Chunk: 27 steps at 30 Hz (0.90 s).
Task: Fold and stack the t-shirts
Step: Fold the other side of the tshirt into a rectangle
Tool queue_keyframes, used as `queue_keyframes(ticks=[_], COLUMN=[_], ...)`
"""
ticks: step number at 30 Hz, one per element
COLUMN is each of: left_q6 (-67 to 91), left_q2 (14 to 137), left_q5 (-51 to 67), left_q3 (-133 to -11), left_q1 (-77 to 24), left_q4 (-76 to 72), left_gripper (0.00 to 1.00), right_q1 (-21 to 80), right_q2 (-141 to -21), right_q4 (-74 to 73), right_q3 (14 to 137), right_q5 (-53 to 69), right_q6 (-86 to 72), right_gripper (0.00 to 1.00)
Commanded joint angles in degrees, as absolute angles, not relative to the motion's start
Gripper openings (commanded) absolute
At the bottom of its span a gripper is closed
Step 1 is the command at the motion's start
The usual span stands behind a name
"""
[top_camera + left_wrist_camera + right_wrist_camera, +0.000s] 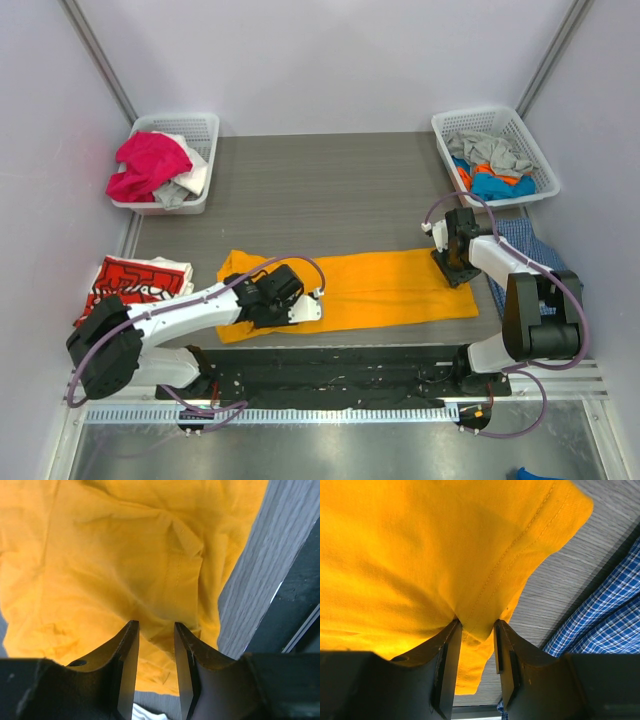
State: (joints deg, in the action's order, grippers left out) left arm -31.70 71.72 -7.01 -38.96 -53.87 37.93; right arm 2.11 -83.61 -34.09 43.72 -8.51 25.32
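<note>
Left gripper [156, 626] at the tee's [390, 285] 9 o'clock end and right gripper [477, 625] at 3 o'clock are each part open at the cloth. Best to close both, then lift together, keeping it taut and edges aligned.

Plain bright orange-yellow t-shirt [390, 285], red t-shirt [135, 280] with white printed lettering, grey wood-grain table [330, 190], white lattice left basket [195, 125], magenta cloth [148, 165], white lattice right basket [528, 128], grey, blue and orange garments [488, 152], blue-and-white checked cloth [615, 615]
</note>
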Motion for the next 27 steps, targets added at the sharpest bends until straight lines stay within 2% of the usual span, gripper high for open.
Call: queue_keyframes(ticks=[1, 9, 19, 27], left_q6=[-31.91, -31.47, -30.50, -33.75], left_q2=[74.70, 73.31, 66.62, 67.06], left_q5=[-2.55, -7.72, -8.17, -11.60], left_q3=[-39.37, -39.81, -47.02, -41.31], left_q1=[-53.53, -53.53, -53.52, -50.98], left_q4=[36.64, 34.90, 39.55, 33.14], left_gripper=[0.38, 0.39, 0.57, 0.59], right_q1=[2.11, 2.02, 2.28, 3.34], right_q2=[-84.11, -84.47, -80.25, -80.42], right_q4=[-33.84, -34.19, -39.72, -40.78], right_q3=[41.84, 42.98, 47.19, 49.74], right_q5=[-8.88, -8.09, -5.63, -4.22], right_q6=[25.40, 25.31, 25.40, 24.52], right_gripper=[0.41, 0.41, 0.45, 0.47])
